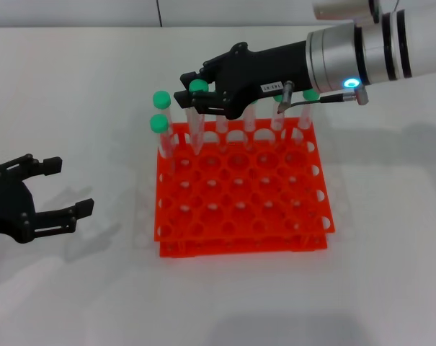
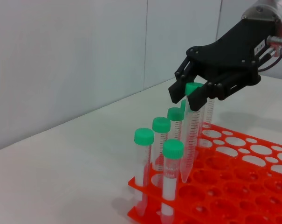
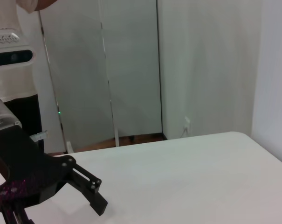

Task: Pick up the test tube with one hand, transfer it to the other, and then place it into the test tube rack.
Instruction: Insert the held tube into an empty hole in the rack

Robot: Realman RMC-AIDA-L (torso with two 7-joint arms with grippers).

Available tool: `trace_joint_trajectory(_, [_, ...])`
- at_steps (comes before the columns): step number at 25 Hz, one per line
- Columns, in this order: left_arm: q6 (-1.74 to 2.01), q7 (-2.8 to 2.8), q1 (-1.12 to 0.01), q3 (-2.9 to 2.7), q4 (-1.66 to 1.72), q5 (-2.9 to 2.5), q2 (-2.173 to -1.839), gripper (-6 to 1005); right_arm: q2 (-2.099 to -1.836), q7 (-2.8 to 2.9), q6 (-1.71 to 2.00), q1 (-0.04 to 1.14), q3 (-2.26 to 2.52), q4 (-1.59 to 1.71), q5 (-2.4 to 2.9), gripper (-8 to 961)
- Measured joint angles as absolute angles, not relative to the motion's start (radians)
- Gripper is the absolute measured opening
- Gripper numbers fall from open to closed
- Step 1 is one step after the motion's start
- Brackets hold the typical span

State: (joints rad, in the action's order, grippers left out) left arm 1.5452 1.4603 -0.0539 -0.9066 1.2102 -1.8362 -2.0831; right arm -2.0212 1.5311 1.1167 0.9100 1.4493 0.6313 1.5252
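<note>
My right gripper (image 1: 192, 89), black with a small white label, is shut on a test tube (image 1: 197, 122) just below its green cap. It holds the tube upright over the back left part of the orange-red rack (image 1: 203, 249). In the left wrist view the right gripper (image 2: 195, 96) holds the tube (image 2: 191, 140) with its pointed tip just above a hole of the rack (image 2: 234, 189). My left gripper (image 1: 65, 189), black and unlabelled, is open and empty, low over the table left of the rack.
Several other green-capped tubes (image 1: 159, 133) stand in the rack's back row and left column (image 2: 144, 158). The white table (image 1: 376, 288) runs around the rack. The right wrist view shows an open black gripper (image 3: 80, 186) over the table.
</note>
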Motion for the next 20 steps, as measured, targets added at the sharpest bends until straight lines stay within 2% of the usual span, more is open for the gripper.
trace_joint_trajectory(20, [1.543, 1.46, -0.054, -0.909, 1.203, -1.836, -2.083, 889, -2.021, 1.529, 1.1, 0.916, 1.468, 0.62, 1.525, 259])
